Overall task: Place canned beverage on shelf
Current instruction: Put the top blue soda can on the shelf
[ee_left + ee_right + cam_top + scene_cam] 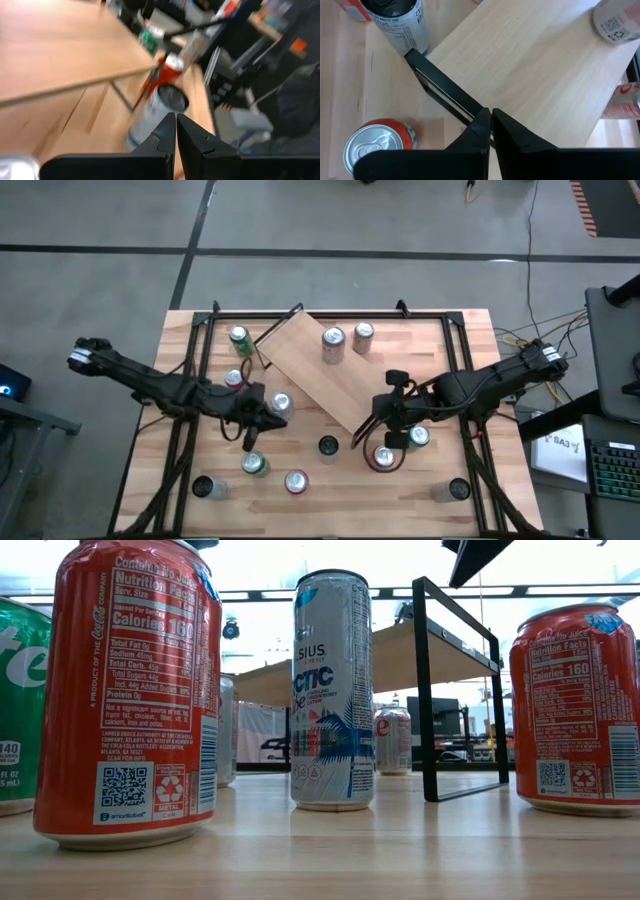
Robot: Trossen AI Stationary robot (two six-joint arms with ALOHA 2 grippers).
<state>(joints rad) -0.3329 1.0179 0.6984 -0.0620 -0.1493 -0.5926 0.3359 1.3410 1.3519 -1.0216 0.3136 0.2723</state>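
Observation:
The shelf (318,372), a light-wood board on thin black end frames, stands slantwise mid-table; one can stands on its far part. Several more cans stand on the tabletop, among them a tall silver one with a dark top (328,446) (159,107) and a red one (383,458) (381,142). My left gripper (252,436) (176,122) is shut and holds nothing, left of the shelf, pointing toward the tall can. My right gripper (381,411) (491,116) is shut and holds nothing, above the shelf's near end frame (445,90).
Cans dot the tabletop around both arms: green (238,337), red (235,377) and silver (280,402) by the left arm, green (255,465), red (296,480) and dark (203,487) near the front, others (417,436) (458,490) at right. A black rail frame (330,313) rims the table.

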